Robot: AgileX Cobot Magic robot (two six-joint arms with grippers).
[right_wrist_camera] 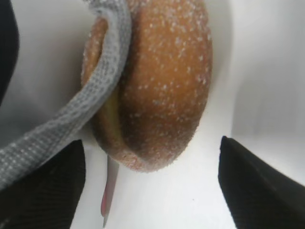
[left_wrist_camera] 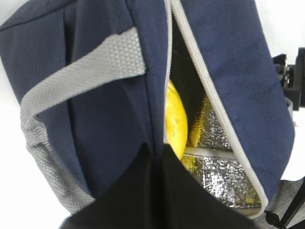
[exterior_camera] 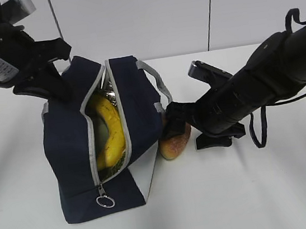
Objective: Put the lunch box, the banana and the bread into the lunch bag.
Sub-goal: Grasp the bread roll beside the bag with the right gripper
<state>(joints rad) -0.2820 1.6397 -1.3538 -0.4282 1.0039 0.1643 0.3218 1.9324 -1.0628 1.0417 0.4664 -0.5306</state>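
The navy lunch bag [exterior_camera: 69, 142] lies on the white table with its zipper open. The yellow banana [exterior_camera: 111, 128] lies inside it on the silver lining and also shows in the left wrist view [left_wrist_camera: 176, 121]. The lunch box is partly hidden in the bag, beside the banana. The brown speckled bread [exterior_camera: 174, 140] lies on the table against the bag's right side, under a grey handle [right_wrist_camera: 71, 119]. My left gripper [exterior_camera: 63, 86] is shut on the bag's navy fabric [left_wrist_camera: 109, 119] beside the opening. My right gripper [exterior_camera: 190, 127] is open, its fingers [right_wrist_camera: 262, 186] either side of the bread's near end [right_wrist_camera: 157, 86], not touching it.
The bag's metal ring pull [exterior_camera: 105, 201] hangs at the near end of the zipper. The white end panel [exterior_camera: 147, 174] faces the bread. Bare white table [exterior_camera: 253, 191] lies in front and to the right. A grey wall stands behind.
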